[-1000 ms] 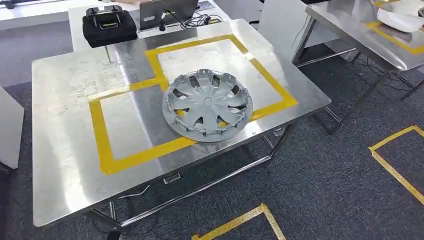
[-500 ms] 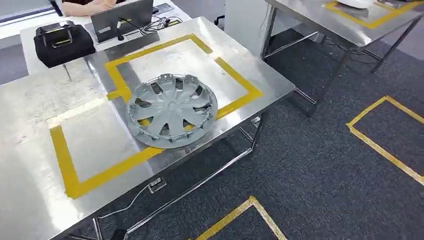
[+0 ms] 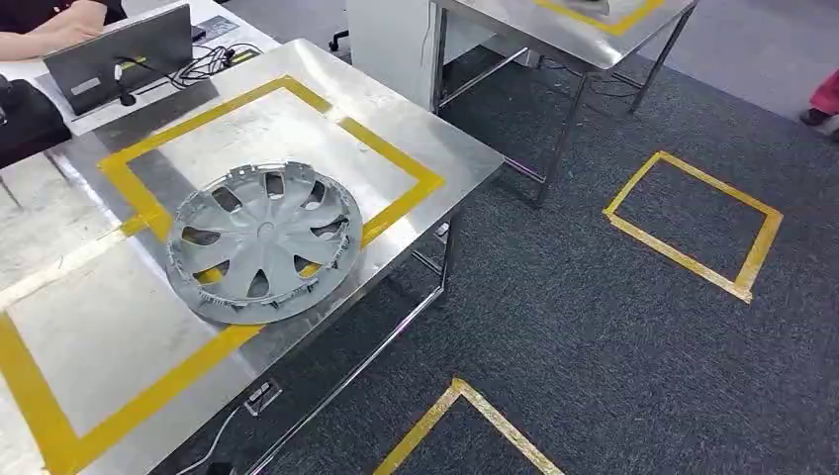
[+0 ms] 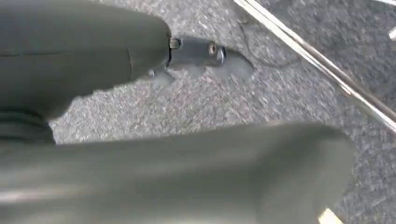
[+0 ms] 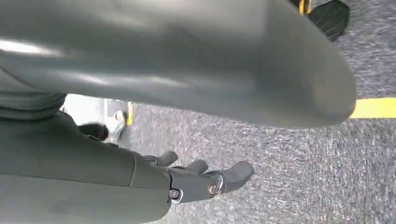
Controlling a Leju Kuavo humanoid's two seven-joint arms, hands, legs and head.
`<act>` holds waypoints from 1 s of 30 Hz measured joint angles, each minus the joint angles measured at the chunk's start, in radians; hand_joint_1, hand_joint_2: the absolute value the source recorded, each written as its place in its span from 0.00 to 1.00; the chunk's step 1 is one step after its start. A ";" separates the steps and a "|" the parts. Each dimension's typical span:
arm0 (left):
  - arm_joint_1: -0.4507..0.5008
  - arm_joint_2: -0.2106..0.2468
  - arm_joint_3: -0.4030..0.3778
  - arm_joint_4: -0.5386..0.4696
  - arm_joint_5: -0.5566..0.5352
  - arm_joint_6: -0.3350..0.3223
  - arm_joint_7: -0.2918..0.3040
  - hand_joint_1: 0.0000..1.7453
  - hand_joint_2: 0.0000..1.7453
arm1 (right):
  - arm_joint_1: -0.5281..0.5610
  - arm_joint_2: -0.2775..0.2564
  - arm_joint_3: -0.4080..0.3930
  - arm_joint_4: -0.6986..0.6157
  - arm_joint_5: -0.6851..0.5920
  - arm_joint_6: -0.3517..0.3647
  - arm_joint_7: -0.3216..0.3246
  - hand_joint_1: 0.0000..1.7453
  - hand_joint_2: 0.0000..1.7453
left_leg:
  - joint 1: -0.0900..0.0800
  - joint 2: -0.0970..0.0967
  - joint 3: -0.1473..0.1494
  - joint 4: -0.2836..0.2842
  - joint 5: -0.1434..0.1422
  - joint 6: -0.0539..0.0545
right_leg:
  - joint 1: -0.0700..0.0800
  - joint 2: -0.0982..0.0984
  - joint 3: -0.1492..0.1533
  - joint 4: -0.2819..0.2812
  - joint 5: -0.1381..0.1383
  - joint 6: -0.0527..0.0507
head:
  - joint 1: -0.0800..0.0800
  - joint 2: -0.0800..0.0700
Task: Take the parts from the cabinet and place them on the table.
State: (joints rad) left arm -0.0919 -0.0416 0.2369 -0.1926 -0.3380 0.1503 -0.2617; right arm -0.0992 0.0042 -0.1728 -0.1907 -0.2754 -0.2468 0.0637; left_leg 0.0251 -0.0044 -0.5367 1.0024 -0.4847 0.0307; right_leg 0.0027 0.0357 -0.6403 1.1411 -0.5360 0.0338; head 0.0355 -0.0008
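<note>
On the steel table to my left, the grey wheel cover lies flat across the yellow tape, near the front edge. That part looks delivered, so I judge the step in hand is walking to the cabinet for another: best done with both arms low and clear of the table frame. My right hand hangs over the carpet, fingers loosely spread, holding nothing. My left hand holds nothing I can see; its fingers I cannot tell.
</note>
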 joint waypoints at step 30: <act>0.003 -0.003 -0.008 0.002 0.003 0.000 0.010 0.00 0.00 | 0.002 -0.003 -0.007 0.002 -0.021 -0.016 -0.004 0.00 0.00 | 0.000 -0.010 0.010 0.004 -0.010 -0.006 | -0.010 0.005 0.023 -0.041 0.026 0.007 | -0.010 0.000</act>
State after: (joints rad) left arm -0.0894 -0.0442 0.2285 -0.1911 -0.3346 0.1499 -0.2514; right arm -0.0974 0.0008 -0.1797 -0.1892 -0.2960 -0.2628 0.0595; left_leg 0.0251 -0.0144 -0.5269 1.0068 -0.4951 0.0244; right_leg -0.0071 0.0411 -0.6175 1.1006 -0.5098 0.0407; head 0.0260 -0.0008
